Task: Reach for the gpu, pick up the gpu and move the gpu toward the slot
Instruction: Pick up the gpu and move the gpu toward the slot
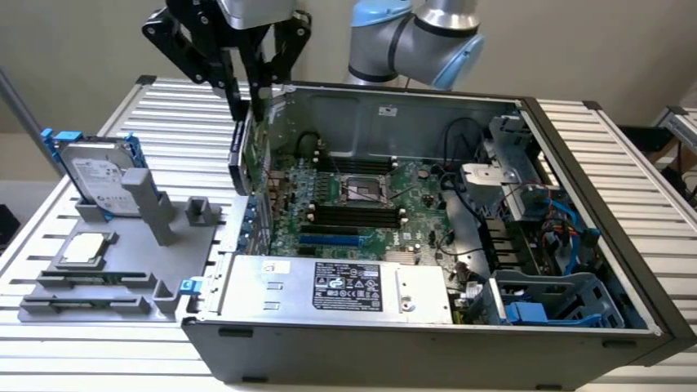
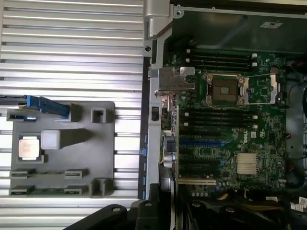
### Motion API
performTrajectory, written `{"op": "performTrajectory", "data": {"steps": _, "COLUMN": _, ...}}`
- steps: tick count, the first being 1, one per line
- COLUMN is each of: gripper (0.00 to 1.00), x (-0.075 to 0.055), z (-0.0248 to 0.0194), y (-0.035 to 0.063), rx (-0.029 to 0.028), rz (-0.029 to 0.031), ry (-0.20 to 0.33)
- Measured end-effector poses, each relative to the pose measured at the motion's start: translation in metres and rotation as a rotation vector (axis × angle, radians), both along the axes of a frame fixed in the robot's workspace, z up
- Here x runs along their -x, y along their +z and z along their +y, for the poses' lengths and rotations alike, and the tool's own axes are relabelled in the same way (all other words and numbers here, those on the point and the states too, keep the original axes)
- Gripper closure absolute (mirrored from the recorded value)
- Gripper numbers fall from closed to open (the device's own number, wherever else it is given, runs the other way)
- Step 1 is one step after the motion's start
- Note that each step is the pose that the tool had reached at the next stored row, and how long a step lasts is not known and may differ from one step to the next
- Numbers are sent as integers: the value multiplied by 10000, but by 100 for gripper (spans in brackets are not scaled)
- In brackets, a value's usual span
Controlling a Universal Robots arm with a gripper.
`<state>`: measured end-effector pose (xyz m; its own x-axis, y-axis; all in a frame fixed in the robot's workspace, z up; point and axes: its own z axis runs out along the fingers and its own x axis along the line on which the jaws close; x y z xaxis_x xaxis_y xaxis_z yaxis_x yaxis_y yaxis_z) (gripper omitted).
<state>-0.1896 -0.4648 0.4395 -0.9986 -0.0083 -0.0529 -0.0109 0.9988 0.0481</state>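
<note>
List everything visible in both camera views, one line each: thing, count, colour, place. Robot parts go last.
gpu: one, green card seen edge-on with silver bracket, held upright over the case's open side wall
computer case: one, dark grey, lying open on the table
motherboard: one, green, inside the case
power supply: one, silver, at the case's near edge
hard drive: one, silver with blue rails, upright in the fixture
square chip: one, silver, on the fixture
fixture: one, grey, at the exterior view's left
table: one, slatted silver
gripper: one, black, shut on the gpu
arm: one, silver and light blue, behind the case
</note>
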Motion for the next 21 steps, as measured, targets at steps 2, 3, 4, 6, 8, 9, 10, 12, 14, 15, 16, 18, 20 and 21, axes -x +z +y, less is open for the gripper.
{"op": "performTrajectory", "data": {"steps": 2, "gripper": 74, "x": -88, "z": 0, "y": 0, "rx": -5, "rz": 18, "ry": 1}}
{"op": "performTrajectory", "data": {"steps": 3, "gripper": 74, "x": -135, "z": 0, "y": 0, "rx": -7, "rz": 30, "ry": -1}}
{"op": "performTrajectory", "data": {"steps": 4, "gripper": 74, "x": -180, "z": 0, "y": 0, "rx": -7, "rz": 42, "ry": 0}}
{"op": "performTrajectory", "data": {"steps": 6, "gripper": 74, "x": -273, "z": 0, "y": 0, "rx": -7, "rz": 69, "ry": 0}}
{"op": "performTrajectory", "data": {"steps": 8, "gripper": 74, "x": -364, "z": 0, "y": 0, "rx": -7, "rz": 99, "ry": 0}}
{"op": "performTrajectory", "data": {"steps": 9, "gripper": 74, "x": -408, "z": 0, "y": 0, "rx": -7, "rz": 115, "ry": 0}}
{"op": "performTrajectory", "data": {"steps": 10, "gripper": 74, "x": -453, "z": 0, "y": 0, "rx": -6, "rz": 132, "ry": 1}}
{"op": "performTrajectory", "data": {"steps": 12, "gripper": 74, "x": -545, "z": 0, "y": 0, "rx": -7, "rz": 167, "ry": 0}}
{"op": "performTrajectory", "data": {"steps": 14, "gripper": 74, "x": -636, "z": 0, "y": 0, "rx": -8, "rz": 201, "ry": 0}}
{"op": "performTrajectory", "data": {"steps": 15, "gripper": 74, "x": -678, "z": 0, "y": 0, "rx": -8, "rz": 218, "ry": 0}}
{"op": "performTrajectory", "data": {"steps": 16, "gripper": 74, "x": -726, "z": 0, "y": 0, "rx": -7, "rz": 239, "ry": 0}}
{"op": "performTrajectory", "data": {"steps": 18, "gripper": 74, "x": -817, "z": 0, "y": -2, "rx": -7, "rz": 279, "ry": -1}}
{"op": "performTrajectory", "data": {"steps": 20, "gripper": 74, "x": -908, "z": 0, "y": -7, "rx": -7, "rz": 314, "ry": 1}}
{"op": "performTrajectory", "data": {"steps": 21, "gripper": 74, "x": -953, "z": 1, "y": -11, "rx": -7, "rz": 332, "ry": 0}}
